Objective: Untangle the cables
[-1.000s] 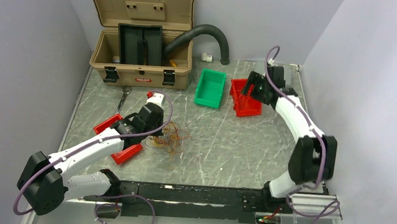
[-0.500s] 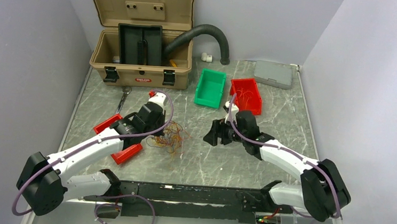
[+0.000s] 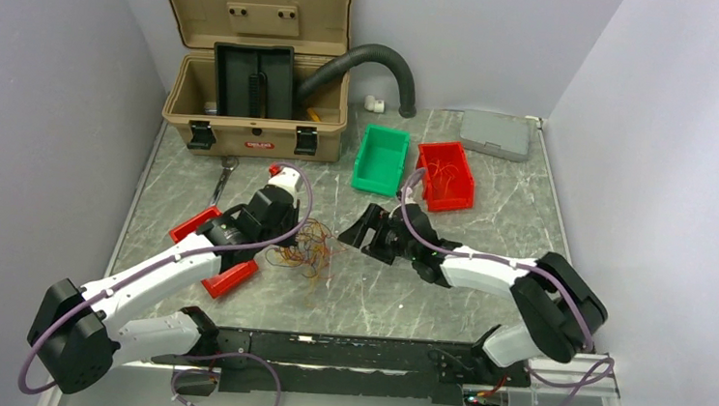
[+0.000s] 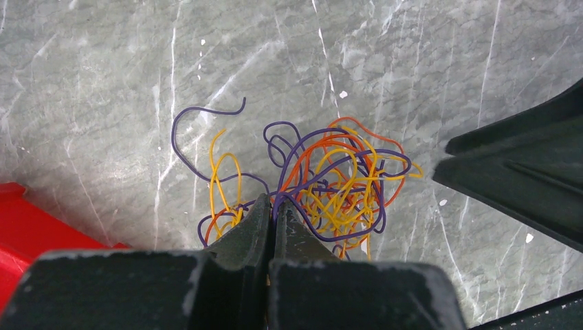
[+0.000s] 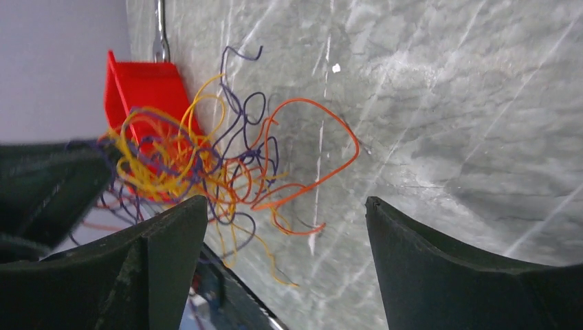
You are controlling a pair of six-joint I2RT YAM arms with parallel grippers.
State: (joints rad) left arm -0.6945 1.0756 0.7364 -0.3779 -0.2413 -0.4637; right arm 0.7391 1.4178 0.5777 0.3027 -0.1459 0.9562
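Orange loop [image 5: 355, 146] is poking out right of the cables [image 4: 330, 180]: wide-open right gripper [image 5: 285, 206] should be taking only it, left gripper [image 4: 273, 204] clamping the bundle.

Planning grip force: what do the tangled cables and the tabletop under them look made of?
The cables: thin wire in smooth plastic insulation, probably; purple, orange, yellow strands holding springy loops. The tabletop: grey, white-veined, like marble or printed laminate; cannot tell which.
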